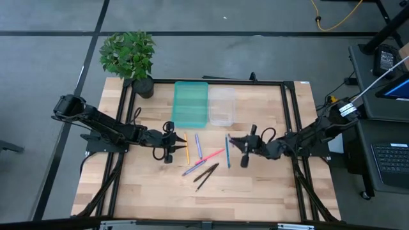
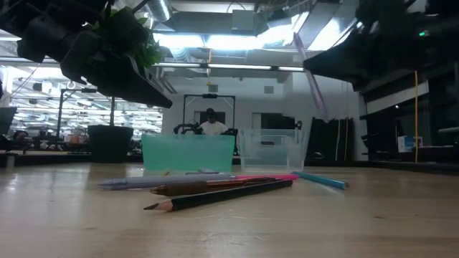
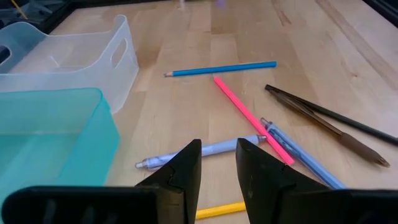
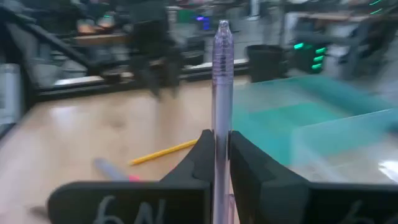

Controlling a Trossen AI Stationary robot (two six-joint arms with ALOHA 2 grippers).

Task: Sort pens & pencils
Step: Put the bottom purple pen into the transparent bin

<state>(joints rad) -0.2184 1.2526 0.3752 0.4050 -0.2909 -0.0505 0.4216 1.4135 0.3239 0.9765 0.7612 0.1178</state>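
Several pens and pencils lie on the wooden table between the arms: yellow (image 1: 186, 149), purple (image 1: 198, 145), pink (image 1: 215, 154), blue (image 1: 227, 151), lavender (image 1: 192, 169) and two dark ones (image 1: 206, 174). My left gripper (image 1: 167, 144) (image 3: 217, 155) hovers open just left of the yellow and purple sticks and touches nothing. My right gripper (image 1: 242, 149) (image 4: 221, 140) is at the right of the pile, raised, shut on a translucent purple pen (image 4: 222, 68) (image 2: 313, 75). My right gripper pinches the translucent purple pen between its two fingers, on the shaft (image 4: 222, 124). The fingers lie across the pen, and its long end sticks out past the fingertips. The pen is lifted clear of the table and tilted (image 2: 315, 86).
A teal tray (image 1: 190, 102) and a clear tray (image 1: 222, 105) stand side by side at the table's far middle. A potted plant (image 1: 131, 57) sits at the far left corner. A black frame (image 1: 291, 115) borders the table. A person (image 2: 211, 125) sits in the room behind.
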